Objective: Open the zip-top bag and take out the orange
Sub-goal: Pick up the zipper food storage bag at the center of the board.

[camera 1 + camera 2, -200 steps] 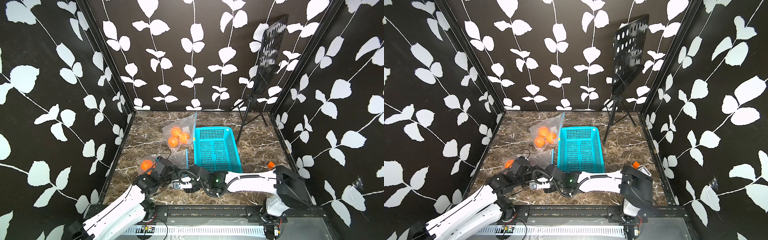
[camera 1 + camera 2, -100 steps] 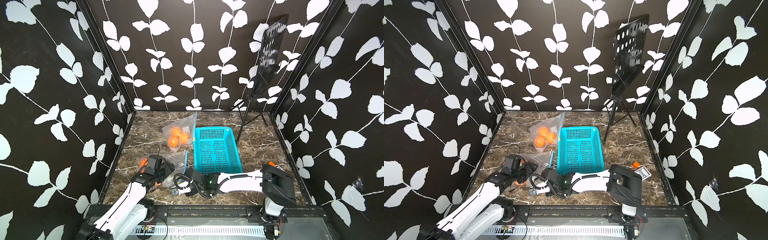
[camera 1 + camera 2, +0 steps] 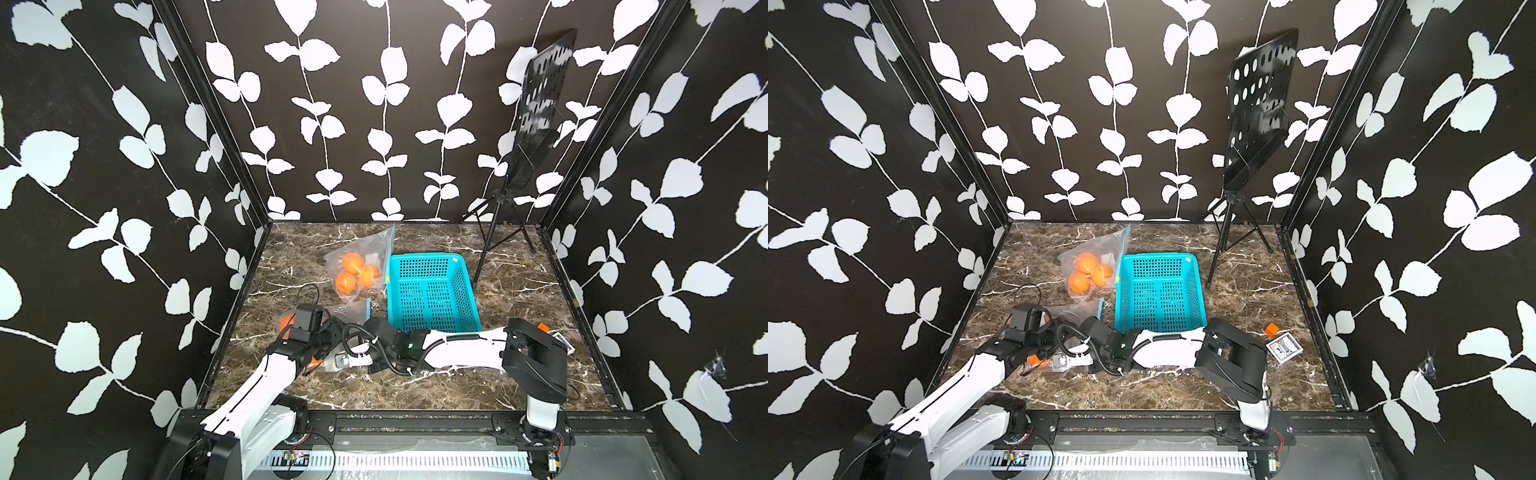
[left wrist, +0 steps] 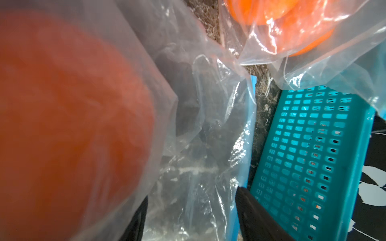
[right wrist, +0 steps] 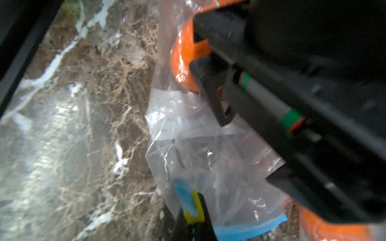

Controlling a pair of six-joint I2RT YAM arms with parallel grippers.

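Closest to the near edge of the surface (image 3: 415, 390), the right hand (image 5: 193, 218) is pinched fully closed on the yellow-and-blue zip end of the zip-top bag (image 5: 188, 129). Its fingertips cannot be made out in either top view. The left hand (image 4: 192, 196) stands open, its fingers (image 4: 250, 208) well apart with loose bag film between them. It grips nothing I can make out, and one finger is half hidden behind the blurred fruit.

The orange (image 3: 286, 323) lies inside that bag, near the left edge of the surface, and in a top view the left wrist (image 3: 307, 318) covers much of it. An orange patch (image 3: 315, 362) shows under the left arm (image 3: 266, 382); whether it is another fruit is hard to tell.

Farther back, a second bag (image 3: 361, 257) holding three oranges lies just beside the teal basket (image 3: 424, 258). A music stand (image 3: 540, 104) stands at the far-right corner.

A second ago the orange showed plainly beside the left wrist, which now overlaps it. Since half a second ago, the arms have shifted and come lower.
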